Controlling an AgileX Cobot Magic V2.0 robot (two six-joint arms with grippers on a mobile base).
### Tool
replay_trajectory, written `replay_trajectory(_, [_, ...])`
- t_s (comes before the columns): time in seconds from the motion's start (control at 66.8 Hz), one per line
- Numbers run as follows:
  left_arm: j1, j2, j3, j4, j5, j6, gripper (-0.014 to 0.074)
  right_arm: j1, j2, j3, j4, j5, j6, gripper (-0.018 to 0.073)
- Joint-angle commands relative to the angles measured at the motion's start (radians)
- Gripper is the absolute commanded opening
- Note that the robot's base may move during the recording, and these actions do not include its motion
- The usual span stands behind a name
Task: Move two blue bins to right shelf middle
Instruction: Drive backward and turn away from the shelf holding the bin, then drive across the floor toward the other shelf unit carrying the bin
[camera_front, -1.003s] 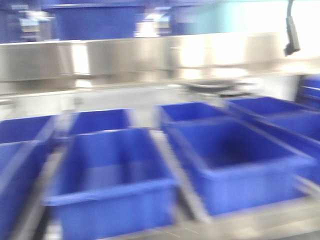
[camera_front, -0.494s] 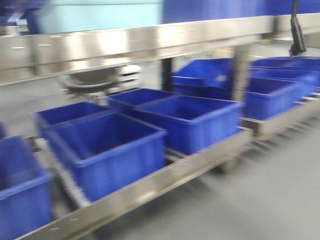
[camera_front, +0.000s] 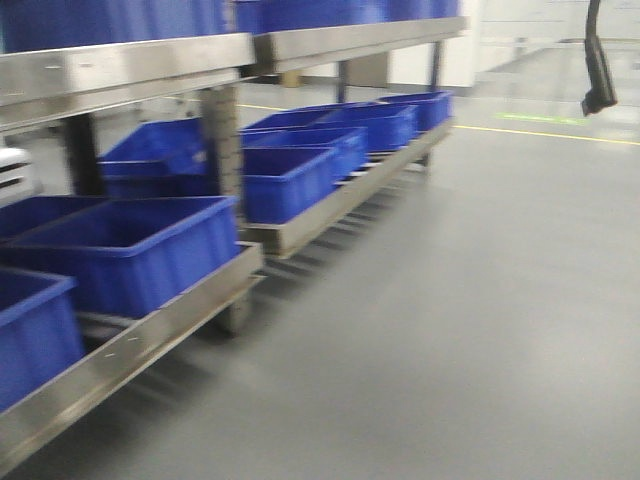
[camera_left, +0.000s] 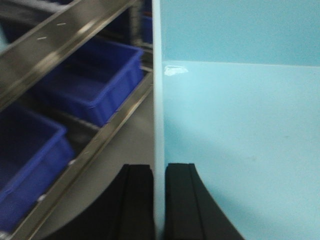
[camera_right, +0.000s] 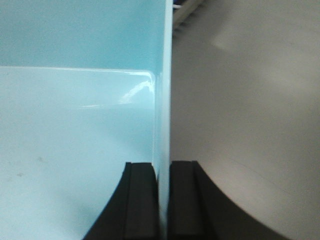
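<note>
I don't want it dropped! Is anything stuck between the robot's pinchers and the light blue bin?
No. The left gripper pinches the wall of the light blue bin directly, and the right gripper does the same on its side. Nothing visible sits in between.

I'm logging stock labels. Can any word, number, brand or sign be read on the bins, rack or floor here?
No text can be read in any view.
Dark blue bins: plain walls, motion-blurred, no label seen.
Pale blue bin, its walls clamped by the left gripper and right gripper: bare, no print.
Steel rack rail: no tag.
Yellow floor line: no lettering.
</note>
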Motion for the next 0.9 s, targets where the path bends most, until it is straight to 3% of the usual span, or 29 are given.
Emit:
replay_trajectory(0.0, [-0.006, -0.003, -0.017, -0.026, -0.060, 0.000, -0.0111, 0.007, -0.013, -0.011, 0.006, -0.065, 0.001, -0.0167])
replay_trajectory(0.883, [-0.006, -0.003, -0.017, -0.026, -0.060, 0.000, -0.0111, 0.007, -0.013, -0.011, 0.006, -0.065, 0.001, -0.0167])
